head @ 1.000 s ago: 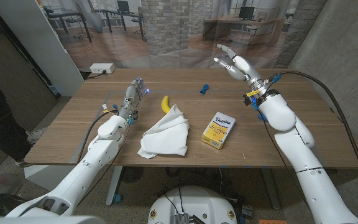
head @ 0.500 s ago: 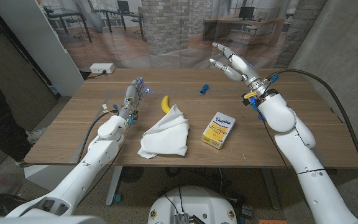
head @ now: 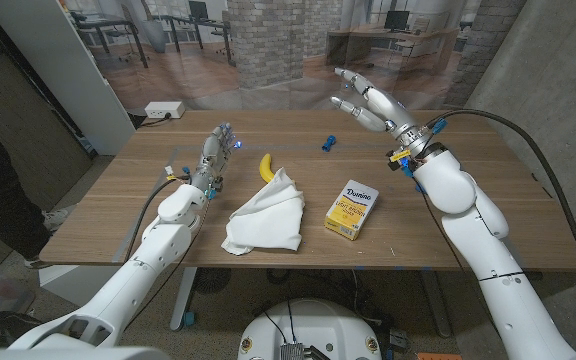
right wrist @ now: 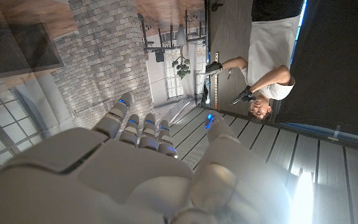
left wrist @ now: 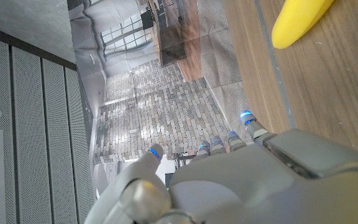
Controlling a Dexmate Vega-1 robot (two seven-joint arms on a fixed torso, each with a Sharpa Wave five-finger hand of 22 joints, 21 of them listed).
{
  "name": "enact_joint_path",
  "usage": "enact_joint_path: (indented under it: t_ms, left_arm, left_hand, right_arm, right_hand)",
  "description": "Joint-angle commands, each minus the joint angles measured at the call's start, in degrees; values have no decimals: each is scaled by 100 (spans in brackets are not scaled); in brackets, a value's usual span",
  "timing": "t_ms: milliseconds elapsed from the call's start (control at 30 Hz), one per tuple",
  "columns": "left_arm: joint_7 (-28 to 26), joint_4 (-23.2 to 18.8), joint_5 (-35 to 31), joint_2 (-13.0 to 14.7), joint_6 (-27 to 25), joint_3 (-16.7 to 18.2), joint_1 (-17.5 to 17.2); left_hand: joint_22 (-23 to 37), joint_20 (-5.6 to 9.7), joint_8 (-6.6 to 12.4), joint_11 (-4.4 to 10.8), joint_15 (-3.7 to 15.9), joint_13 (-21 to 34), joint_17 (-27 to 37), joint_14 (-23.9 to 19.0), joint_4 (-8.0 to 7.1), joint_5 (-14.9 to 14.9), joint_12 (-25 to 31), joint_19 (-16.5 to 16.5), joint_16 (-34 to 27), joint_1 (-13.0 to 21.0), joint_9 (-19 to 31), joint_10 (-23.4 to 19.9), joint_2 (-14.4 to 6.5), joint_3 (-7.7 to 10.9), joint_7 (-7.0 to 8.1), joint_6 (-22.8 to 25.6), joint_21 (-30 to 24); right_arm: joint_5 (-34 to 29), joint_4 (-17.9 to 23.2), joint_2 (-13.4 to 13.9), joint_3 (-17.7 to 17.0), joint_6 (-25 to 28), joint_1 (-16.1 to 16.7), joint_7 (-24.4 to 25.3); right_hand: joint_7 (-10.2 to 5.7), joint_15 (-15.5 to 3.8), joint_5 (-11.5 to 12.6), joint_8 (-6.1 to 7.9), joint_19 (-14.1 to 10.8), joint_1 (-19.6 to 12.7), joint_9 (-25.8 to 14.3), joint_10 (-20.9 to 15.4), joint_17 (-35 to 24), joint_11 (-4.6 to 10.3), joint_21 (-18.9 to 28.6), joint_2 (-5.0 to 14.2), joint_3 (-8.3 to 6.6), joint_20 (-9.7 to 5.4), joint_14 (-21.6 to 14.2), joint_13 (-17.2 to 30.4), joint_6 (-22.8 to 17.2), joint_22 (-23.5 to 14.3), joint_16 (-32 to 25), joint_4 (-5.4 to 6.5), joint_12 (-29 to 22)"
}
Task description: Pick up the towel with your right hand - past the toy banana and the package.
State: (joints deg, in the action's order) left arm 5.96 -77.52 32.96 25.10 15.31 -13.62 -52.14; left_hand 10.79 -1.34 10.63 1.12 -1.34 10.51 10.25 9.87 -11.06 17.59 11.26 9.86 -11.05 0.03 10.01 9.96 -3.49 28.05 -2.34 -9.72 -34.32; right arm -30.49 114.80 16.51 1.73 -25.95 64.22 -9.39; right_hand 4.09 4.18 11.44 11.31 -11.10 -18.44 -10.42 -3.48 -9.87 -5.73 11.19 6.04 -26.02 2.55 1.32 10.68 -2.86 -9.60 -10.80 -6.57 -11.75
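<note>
Now, right hand (head: 366, 97): drifted left above the table's far edge, fingers spread, empty.
Towel (head: 266, 213): white, crumpled cloth.
Banana (head: 265, 167): smooth yellow curve.

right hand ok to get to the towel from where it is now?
Probably yes. The right hand is raised and open above the table's far side, holding nothing. The towel lies uncovered, with the toy banana just behind it and the package beside it, so coming down from above looks free.

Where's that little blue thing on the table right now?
In the head view, the small blue object lies near the table's far edge, right of the toy banana and beyond the package, below the raised right hand.
</note>
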Motion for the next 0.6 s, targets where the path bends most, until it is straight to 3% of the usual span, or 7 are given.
enact_joint_path:
  t_ms: [33,600]
  left_arm:
    - [62,105,-37,-17,-35,-41,95]
    - [153,295,-53,-87,-12,-23,188]
  left_hand:
    - [8,-41,-9,-13,-18,19,27,1156,-9,25,24,944,-23,22,6,944,-723,34,25,-944,15]
    - [9,-39,-10,-26,-17,20,28,1155,-10,26,23,941,-23,21,6,945,-721,35,28,-944,25]
  right_arm:
    - [-111,44,74,68,-162,0,-102]
    - [-516,131,144,194,-283,-39,-166]
  right_hand:
    - [-6,-6,-19,-30,-21,-70,-15,-9,-14,8,7,-2,-31,-13,-20,7,12,-15,-2,-50,22]
    - [-3,-25,-27,-34,-24,-139,-15,-10,-13,21,-1,-17,-45,-14,-17,7,19,-14,8,-123,31]
